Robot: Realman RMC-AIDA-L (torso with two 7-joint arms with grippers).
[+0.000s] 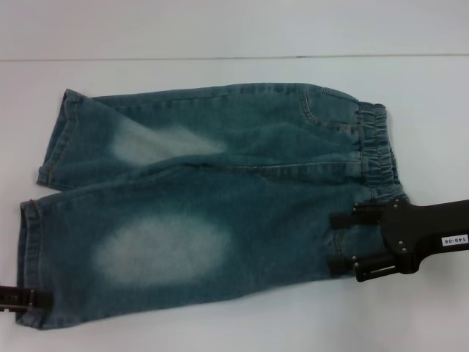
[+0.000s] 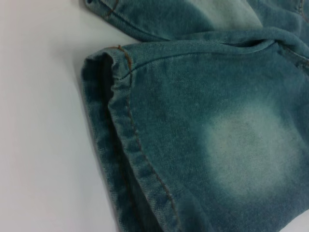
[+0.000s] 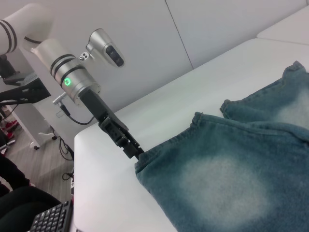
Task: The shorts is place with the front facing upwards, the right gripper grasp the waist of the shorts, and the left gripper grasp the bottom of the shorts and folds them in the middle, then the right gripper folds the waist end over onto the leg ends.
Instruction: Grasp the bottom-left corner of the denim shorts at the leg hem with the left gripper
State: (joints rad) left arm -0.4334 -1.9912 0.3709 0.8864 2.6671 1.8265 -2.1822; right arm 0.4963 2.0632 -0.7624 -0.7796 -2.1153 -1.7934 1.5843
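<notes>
Shorts (image 1: 220,205) lie flat, front up, on desk (image 1: 220,29). My right end effector (image 1: 338,246) sits wide at the near waist corner, my left end effector (image 3: 136,153) at the near leg hem, grip unclear: at most the hem end pinned for the lengthwise fold.
</notes>
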